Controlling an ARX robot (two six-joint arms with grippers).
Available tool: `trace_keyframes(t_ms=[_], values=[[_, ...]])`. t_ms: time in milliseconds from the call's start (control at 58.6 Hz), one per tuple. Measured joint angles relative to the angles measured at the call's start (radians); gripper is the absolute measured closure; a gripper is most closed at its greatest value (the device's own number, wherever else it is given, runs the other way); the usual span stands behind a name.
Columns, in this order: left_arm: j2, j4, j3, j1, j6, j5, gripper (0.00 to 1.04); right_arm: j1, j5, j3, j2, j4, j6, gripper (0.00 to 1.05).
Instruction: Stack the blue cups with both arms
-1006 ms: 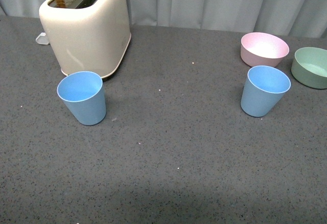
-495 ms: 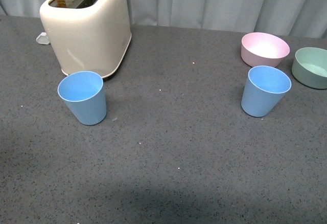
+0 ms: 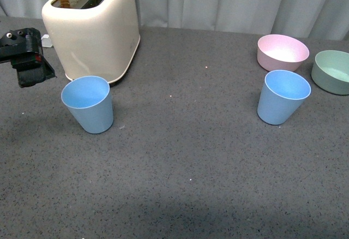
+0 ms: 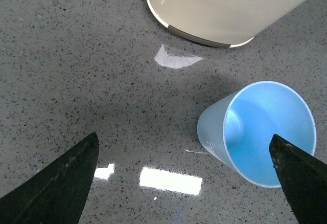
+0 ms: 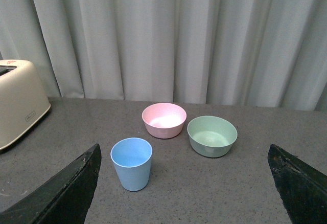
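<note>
Two light-blue cups stand upright on the grey table: the left cup (image 3: 88, 103) in front of the toaster, the right cup (image 3: 282, 97) near the bowls. My left gripper (image 3: 31, 72) hovers left of the left cup, open. In the left wrist view the left gripper (image 4: 184, 183) has that cup (image 4: 260, 132) close to one finger (image 4: 301, 178), not between the jaws. My right gripper (image 5: 181, 191) is open and empty, set back from the right cup (image 5: 132, 163); it is out of the front view.
A cream toaster (image 3: 92, 29) with a slice of bread stands at the back left, just behind the left cup. A pink bowl (image 3: 282, 52) and a green bowl (image 3: 331, 71) sit behind the right cup. Grey curtains close off the far edge.
My left gripper has come into the front view at the left edge, beside the toaster and the left cup. The cups and bowls have not moved.
</note>
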Motion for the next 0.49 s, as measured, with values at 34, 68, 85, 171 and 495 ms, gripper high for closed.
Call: trace_keyframes(t_ms=[34, 68, 85, 171, 495], values=[[0.019, -0.016, 0.021, -0.001, -0.013, 0.004, 0.07, 0.0, 0.0, 0.0, 0.0, 0.0, 0.0, 0.1], [0.031, -0.031, 0.035, -0.002, -0.021, 0.008, 0.07, 0.0, 0.0, 0.0, 0.0, 0.0, 0.0, 0.1], [0.042, -0.048, 0.049, -0.003, -0.026, 0.013, 0.07, 0.0, 0.0, 0.0, 0.0, 0.0, 0.0, 0.1], [0.083, -0.11, 0.101, -0.009, -0.046, 0.016, 0.07, 0.0, 0.0, 0.0, 0.0, 0.0, 0.0, 0.1], [0.181, -0.231, 0.211, -0.043, -0.078, 0.03, 0.07, 0.0, 0.0, 0.0, 0.0, 0.0, 0.0, 0.1]])
